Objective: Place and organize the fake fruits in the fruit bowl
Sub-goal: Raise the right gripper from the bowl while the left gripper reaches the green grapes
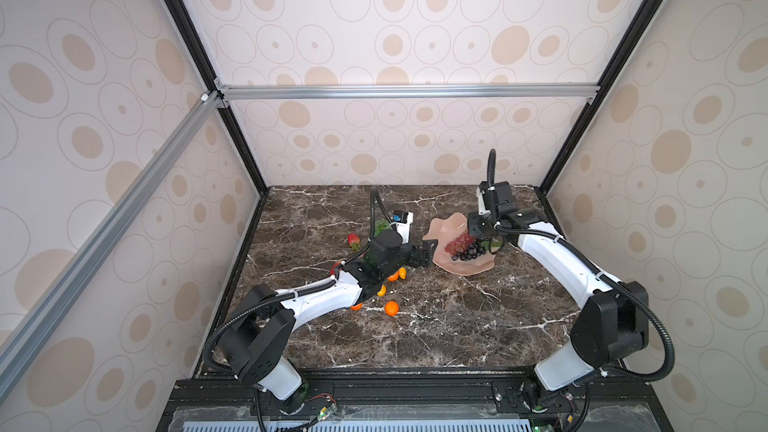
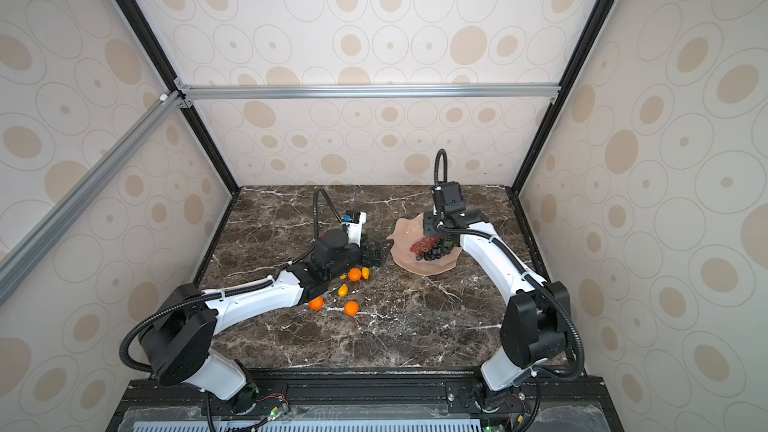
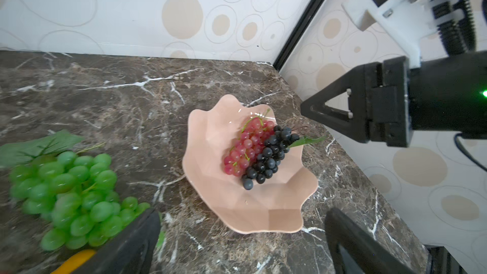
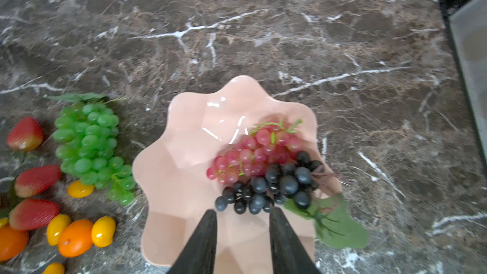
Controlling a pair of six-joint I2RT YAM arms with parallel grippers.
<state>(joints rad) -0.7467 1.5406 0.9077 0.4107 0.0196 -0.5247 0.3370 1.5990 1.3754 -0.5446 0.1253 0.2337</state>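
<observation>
The pale pink fruit bowl (image 1: 446,226) (image 4: 179,180) sits on the marble table, holding a red grape bunch (image 4: 253,151) and a black grape bunch (image 4: 276,183) with its green leaf over the rim. My right gripper (image 4: 242,213) (image 1: 480,234) hovers over the bowl just short of the black grapes, open, with nothing between its fingers. My left gripper (image 3: 242,214) (image 1: 428,253) is open wide and empty beside the bowl's left rim. Left of the bowl lie green grapes (image 4: 89,143) (image 3: 73,193), strawberries (image 4: 37,180), tangerines (image 4: 75,237) (image 1: 391,308) and kumquats (image 4: 103,231).
The loose fruit lies partly under my left forearm (image 1: 324,297) in both top views. Patterned walls and black frame posts (image 1: 552,176) close the table in at the back and sides. Bare marble (image 1: 436,326) stretches between the arms toward the front edge.
</observation>
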